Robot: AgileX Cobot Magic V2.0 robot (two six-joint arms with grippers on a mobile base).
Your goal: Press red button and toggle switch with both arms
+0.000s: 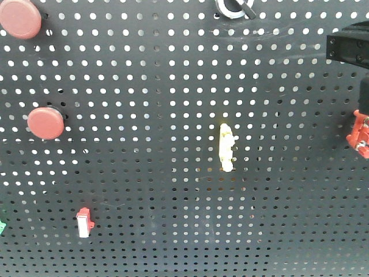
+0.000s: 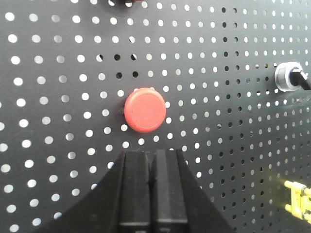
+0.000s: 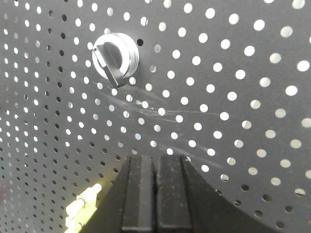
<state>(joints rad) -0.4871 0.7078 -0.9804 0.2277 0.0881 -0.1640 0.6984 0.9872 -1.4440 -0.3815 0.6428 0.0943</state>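
The red button (image 2: pixel 145 109) is a round flat red disc on the black pegboard, just above and slightly left of my left gripper (image 2: pixel 153 153). That gripper is shut with nothing between its fingers and stands apart from the disc. In the front view the red button (image 1: pixel 20 19) sits at the top left. The toggle switch (image 3: pixel 115 57) has a silver ring and a dark bar handle, and lies up and to the left of my right gripper (image 3: pixel 155 157), which is shut and empty. The toggle switch (image 1: pixel 233 7) is cut off by the front view's top edge, and the toggle switch (image 2: pixel 289 77) also shows in the left wrist view.
A smaller red disc (image 1: pixel 45 122) sits below the red button. A pale yellow lever (image 1: pixel 226 147) stands mid-board and a red-and-white rocker (image 1: pixel 84 223) lower left. A black block (image 1: pixel 349 45) and a red fitting (image 1: pixel 360 134) are at the right edge.
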